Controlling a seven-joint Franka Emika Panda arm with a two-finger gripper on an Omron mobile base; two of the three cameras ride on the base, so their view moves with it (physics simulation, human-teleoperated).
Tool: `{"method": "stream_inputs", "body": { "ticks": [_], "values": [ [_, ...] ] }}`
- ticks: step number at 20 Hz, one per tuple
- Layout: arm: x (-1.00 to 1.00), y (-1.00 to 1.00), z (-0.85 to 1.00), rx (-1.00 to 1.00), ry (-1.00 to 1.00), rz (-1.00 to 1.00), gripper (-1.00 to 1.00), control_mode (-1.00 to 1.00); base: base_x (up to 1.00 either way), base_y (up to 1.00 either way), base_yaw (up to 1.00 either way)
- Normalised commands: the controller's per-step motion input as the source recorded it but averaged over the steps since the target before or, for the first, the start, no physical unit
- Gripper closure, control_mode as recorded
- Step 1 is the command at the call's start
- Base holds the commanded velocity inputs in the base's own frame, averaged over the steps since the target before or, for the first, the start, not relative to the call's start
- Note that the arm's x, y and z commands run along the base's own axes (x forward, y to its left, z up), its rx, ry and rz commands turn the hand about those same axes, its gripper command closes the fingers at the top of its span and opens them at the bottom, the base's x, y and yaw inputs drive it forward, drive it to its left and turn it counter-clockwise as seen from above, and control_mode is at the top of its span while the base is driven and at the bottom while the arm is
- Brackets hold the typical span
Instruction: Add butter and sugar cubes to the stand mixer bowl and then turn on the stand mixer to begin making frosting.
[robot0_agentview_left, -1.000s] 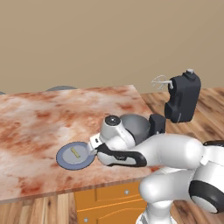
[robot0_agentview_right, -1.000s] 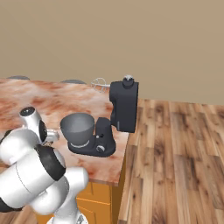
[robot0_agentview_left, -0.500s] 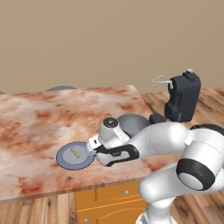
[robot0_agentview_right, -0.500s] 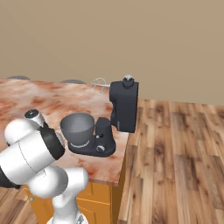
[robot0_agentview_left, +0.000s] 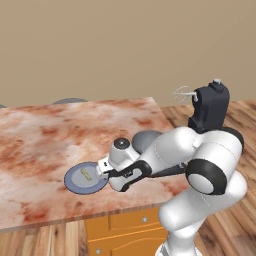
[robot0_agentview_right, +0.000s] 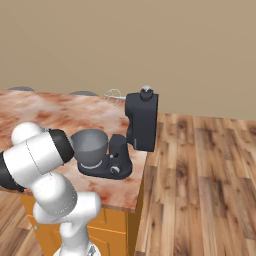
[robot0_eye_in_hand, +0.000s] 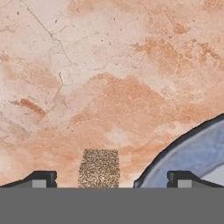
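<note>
No writing or brand mark can be read on anything here. In the left base view the flat round blue-grey plate (robot0_agentview_left: 85, 178) lies at lower left of centre on the mottled reddish marble counter (robot0_agentview_left: 45, 135), with the thin pale-yellow butter (robot0_agentview_left: 86, 174) resting on it; the gripper (robot0_agentview_left: 103, 169) sits low at the plate's right rim, where half a second ago it was a little higher and further right, and the arm's elbow has risen since then. Behind the white forearm the rounded grey stand mixer bowl (robot0_agentview_left: 145, 140) peeks out, and at upper right stands the matte black stand mixer (robot0_agentview_left: 210, 107), its head tilted back and its wire whisk (robot0_agentview_left: 183, 94) sticking out to the left. In the hand view a grainy tan sugar cube (robot0_eye_in_hand: 99, 168) lies on the marble at bottom centre, between the two dark fingertips (robot0_eye_in_hand: 40, 178), which stand wide apart and hold nothing; the plate's dark curved edge (robot0_eye_in_hand: 175, 146) crosses the lower right corner. In the right base view the bowl (robot0_agentview_right: 90, 147) sits on the mixer's oval base at centre.
</note>
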Motion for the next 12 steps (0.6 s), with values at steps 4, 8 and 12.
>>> {"method": "stream_inputs", "body": {
  "ticks": [4,8,12],
  "values": [
    [0.03,0.01,-0.19,0.00,0.00,0.00,-1.00,-1.00,0.00,0.00,0.00],
    [0.00,0.19,-0.16,-0.02,0.00,0.00,-1.00,-1.00,0.00,0.00,0.00],
    [0.00,0.07,-0.22,0.00,0.00,0.00,1.00,-1.00,0.00,0.00,0.00]
  ]
}}
